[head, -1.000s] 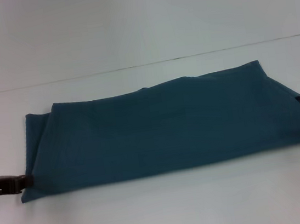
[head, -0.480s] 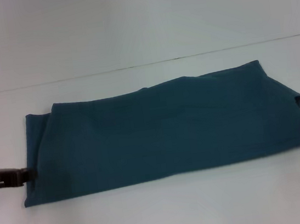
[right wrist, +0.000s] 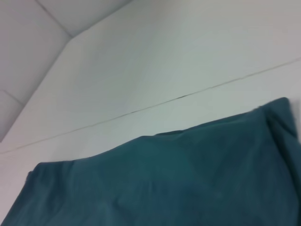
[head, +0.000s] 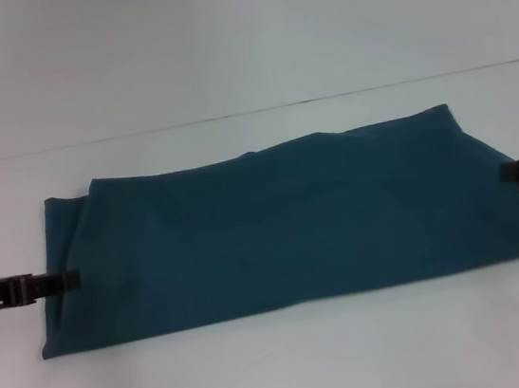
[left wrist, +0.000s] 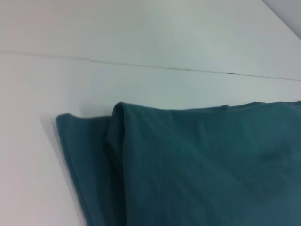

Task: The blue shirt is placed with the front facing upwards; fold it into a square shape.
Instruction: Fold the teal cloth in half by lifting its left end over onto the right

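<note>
the folded blue shirt [head: 283, 229] is lying across the middle of the white table [head: 283, 373], nearly reaching its left and right edges; bare strips are running along the near and far edges.

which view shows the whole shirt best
The head view: the shirt lies there whole, a long folded band, with the left gripper and right gripper at its ends. Each wrist view shows only part of it.

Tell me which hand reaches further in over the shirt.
The left hand: its tip overlaps the blue shirt, while the right hand only meets the edge.
</note>
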You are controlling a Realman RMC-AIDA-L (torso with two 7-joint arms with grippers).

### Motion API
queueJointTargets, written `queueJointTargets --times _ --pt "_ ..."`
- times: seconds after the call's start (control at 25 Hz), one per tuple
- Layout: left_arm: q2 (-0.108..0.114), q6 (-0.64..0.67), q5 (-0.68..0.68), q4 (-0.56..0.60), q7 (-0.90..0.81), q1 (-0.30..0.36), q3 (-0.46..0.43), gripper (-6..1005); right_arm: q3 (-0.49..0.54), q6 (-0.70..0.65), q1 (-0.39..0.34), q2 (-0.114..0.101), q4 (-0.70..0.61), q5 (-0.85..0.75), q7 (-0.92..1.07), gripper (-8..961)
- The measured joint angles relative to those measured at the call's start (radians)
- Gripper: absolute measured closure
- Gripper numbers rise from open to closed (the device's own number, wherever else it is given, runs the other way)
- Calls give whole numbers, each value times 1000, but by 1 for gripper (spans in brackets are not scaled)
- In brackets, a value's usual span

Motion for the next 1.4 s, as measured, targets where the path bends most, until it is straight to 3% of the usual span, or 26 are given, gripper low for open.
queueJointTargets --times 0.16,0.24,0.72,1.04,1.4 --pt "1 44 9 28 -55 11 0 453 -3 -8 13 0 -2 2 -21 329" --pt "1 61 19 46 -82 18 1 341 -5 -5 20 0 -2 2 -35 286" --pt "-1 139 113 68 -232 27 -2 329 1 21 54 -1 -2 3 -67 33" --pt "4 132 153 36 -280 11 -1 328 -6 30 75 -9 -5 3 -68 32" --pt "8 110 170 -4 -337 -8 7 328 -8 23 76 -4 -53 1 -69 34"
